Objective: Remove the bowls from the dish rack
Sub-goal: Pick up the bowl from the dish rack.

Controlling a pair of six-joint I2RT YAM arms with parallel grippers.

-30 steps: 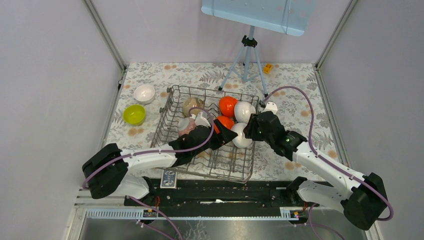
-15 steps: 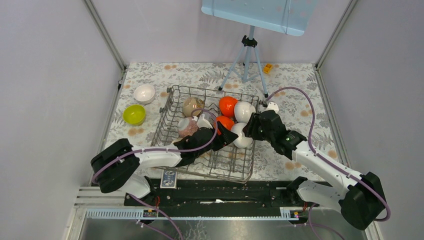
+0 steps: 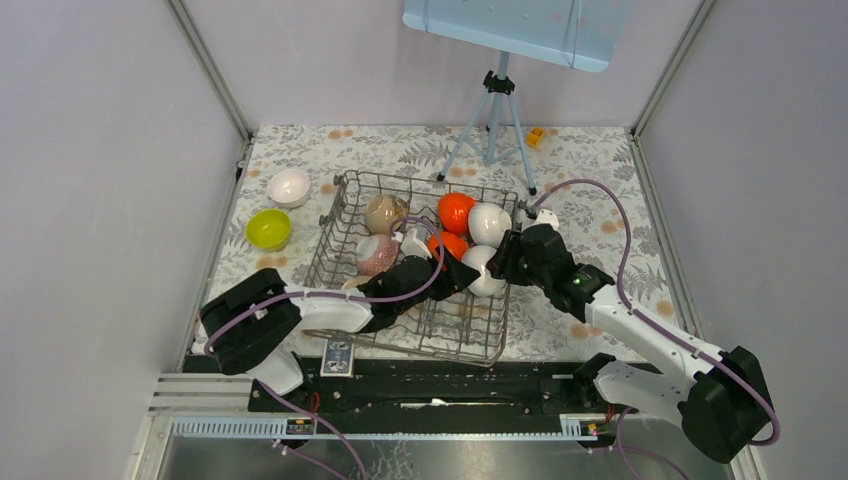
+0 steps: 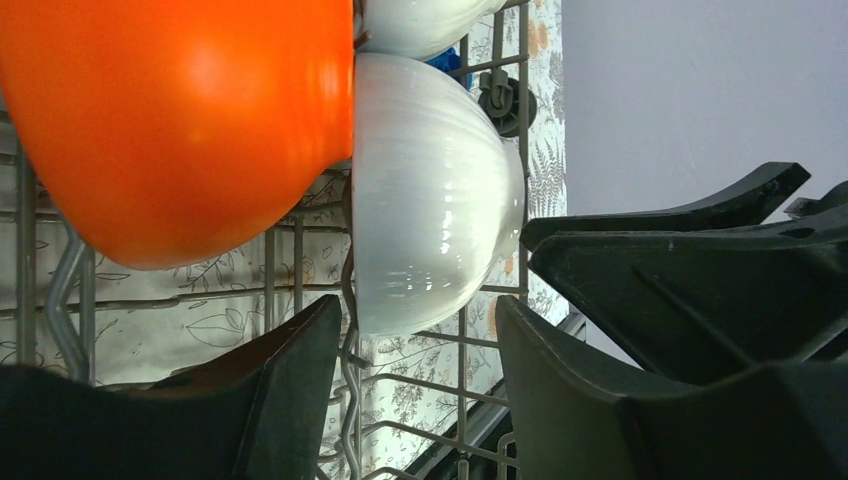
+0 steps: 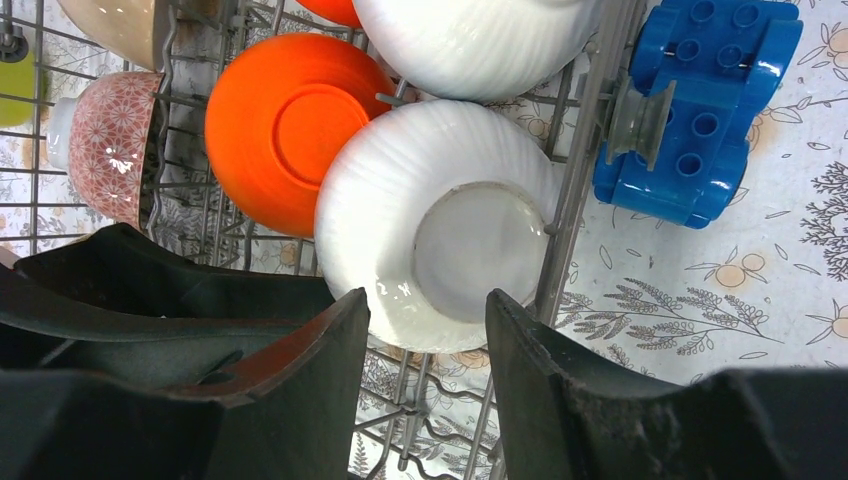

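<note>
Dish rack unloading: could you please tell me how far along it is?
Done: a glossy white bowl and a lime-yellow bowl sit outside the grey wire dish rack. In hand: the open left end effector and right end effector straddle a ribbed white bowl, ungripped. Remaining: six bowls inside.

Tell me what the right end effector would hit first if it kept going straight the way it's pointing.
Most likely the white ribbed bowl, its base framed between the right end effector's open fingers. The dish rack's side wire runs close to one finger and might touch first; depth is unclear.
</note>
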